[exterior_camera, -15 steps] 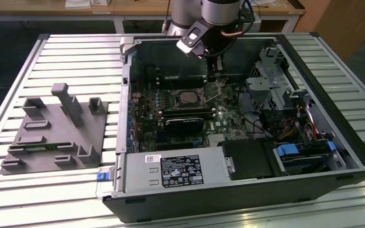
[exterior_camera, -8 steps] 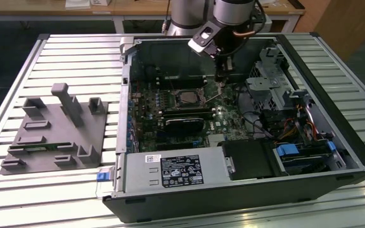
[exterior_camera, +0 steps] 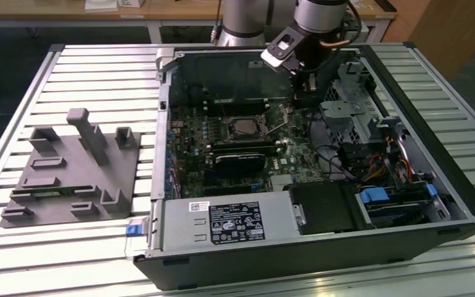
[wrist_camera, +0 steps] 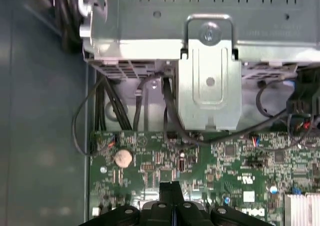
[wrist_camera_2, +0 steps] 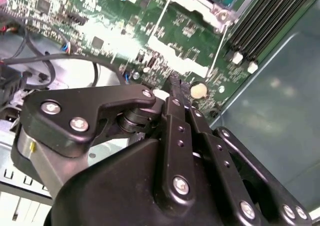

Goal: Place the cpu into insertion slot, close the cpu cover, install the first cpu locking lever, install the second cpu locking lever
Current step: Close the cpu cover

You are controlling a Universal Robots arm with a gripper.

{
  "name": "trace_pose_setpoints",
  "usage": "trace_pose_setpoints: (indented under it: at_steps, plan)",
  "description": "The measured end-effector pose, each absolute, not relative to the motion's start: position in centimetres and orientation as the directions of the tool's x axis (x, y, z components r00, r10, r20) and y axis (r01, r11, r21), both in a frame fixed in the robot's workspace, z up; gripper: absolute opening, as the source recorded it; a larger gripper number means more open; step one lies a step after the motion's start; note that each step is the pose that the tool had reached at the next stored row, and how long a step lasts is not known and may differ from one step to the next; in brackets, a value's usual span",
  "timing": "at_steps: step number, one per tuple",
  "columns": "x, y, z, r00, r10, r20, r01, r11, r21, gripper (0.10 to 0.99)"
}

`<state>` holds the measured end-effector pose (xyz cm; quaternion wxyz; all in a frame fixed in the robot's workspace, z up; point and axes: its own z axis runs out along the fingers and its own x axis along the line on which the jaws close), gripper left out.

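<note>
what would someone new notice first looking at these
The open computer case lies on the slatted table, its green motherboard bared with the insertion slot at its middle. The arm's gripper reaches down into the case near that slot, on the exterior view's right of it. A grey moulded fixture sits on the table at the exterior view's left.

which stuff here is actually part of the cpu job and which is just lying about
Job in hand:
- small square silver-rimmed insertion slot on the green motherboard
- black gripper, jaws shut, just above that board

Lying about:
- grey moulded fixture tray
- silver-grey labelled power supply box
- blue plastic drive caddy
</note>
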<state>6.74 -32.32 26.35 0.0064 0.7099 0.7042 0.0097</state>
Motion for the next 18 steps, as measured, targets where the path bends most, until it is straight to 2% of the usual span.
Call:
trace_pose_setpoints:
  at_steps: [18]
  plan:
    - [7.4, -32.3, 23.5, 0.008, 1.0, 0.005, 1.0, -0.008, 0.014, 0.106]
